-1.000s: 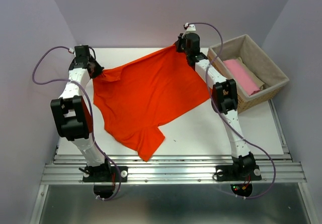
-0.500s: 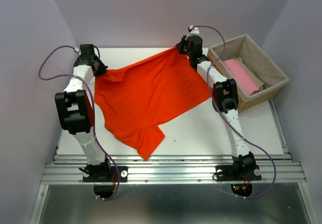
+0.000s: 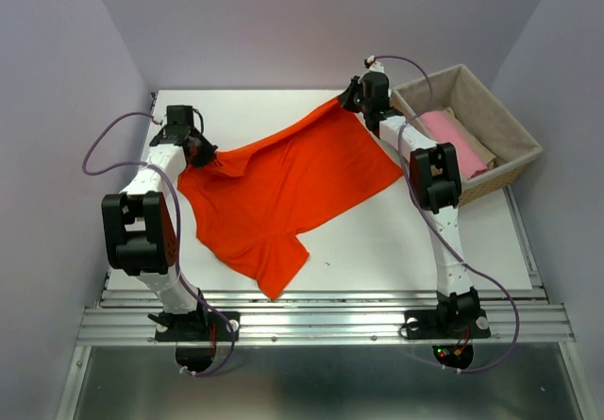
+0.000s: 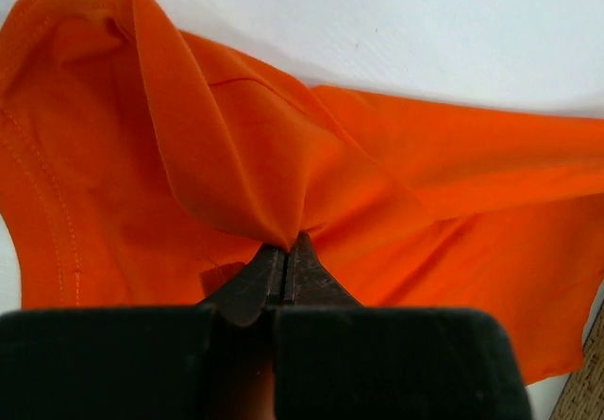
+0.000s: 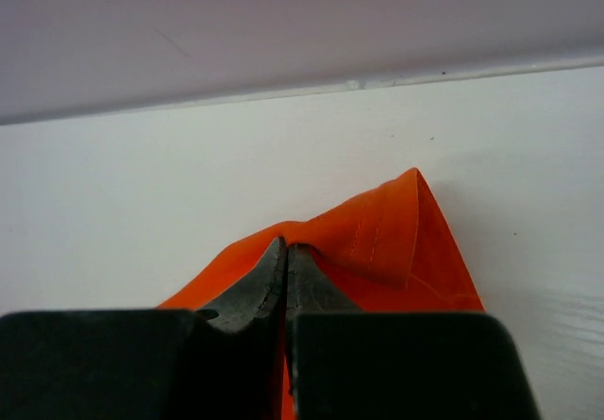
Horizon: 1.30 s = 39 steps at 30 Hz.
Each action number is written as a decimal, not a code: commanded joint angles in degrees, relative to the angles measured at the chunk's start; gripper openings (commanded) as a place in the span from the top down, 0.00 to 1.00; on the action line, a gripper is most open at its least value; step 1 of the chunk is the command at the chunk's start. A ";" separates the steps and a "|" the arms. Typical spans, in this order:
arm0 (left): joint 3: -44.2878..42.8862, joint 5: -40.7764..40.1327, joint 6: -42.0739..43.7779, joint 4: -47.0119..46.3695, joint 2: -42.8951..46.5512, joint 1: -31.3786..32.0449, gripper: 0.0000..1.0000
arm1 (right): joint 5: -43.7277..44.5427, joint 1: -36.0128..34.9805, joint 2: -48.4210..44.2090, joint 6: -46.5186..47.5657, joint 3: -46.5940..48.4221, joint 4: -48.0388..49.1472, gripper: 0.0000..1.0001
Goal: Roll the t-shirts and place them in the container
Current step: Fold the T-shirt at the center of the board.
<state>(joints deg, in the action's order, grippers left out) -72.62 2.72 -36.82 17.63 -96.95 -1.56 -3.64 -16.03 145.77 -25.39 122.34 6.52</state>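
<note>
A bright orange-red t-shirt (image 3: pixel 283 189) lies spread across the white table, one sleeve pointing at the near edge. My left gripper (image 3: pixel 202 152) is shut on a pinch of the shirt's left edge; in the left wrist view its tips (image 4: pixel 286 243) clamp a ridge of the orange t-shirt (image 4: pixel 189 156). My right gripper (image 3: pixel 351 99) is shut on the far right corner, and the right wrist view shows its tips (image 5: pixel 287 244) biting the hemmed corner of the t-shirt (image 5: pixel 392 236). A pale pink t-shirt (image 3: pixel 455 143) and a beige one (image 3: pixel 470 137) lie in the basket.
A woven basket (image 3: pixel 508 133) stands at the table's right side, close behind my right arm. The back wall runs just beyond the right gripper. White table (image 3: pixel 377 241) shows in front of the shirt.
Both grippers have carried their pinches of the orange t-shirt toward the near side. The stretched far edge has sunk toward the table.
</note>
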 commanded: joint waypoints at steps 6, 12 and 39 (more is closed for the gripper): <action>7.40 -0.61 -3.96 -3.12 7.29 0.42 1.00 | -1.28 0.39 -12.17 -2.65 -9.92 3.32 0.99; 10.83 1.14 -4.31 -4.00 8.88 0.42 1.00 | -0.32 0.39 -15.69 -2.21 -15.82 2.36 0.99; 24.71 9.22 -12.22 -2.86 21.44 0.42 0.91 | 6.45 0.39 -24.40 -0.01 -31.46 -1.69 0.99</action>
<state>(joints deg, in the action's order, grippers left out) -50.35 9.21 -46.19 14.24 -79.05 -1.21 0.93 -16.03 124.84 -26.39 92.23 3.88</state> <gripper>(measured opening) 0.043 0.020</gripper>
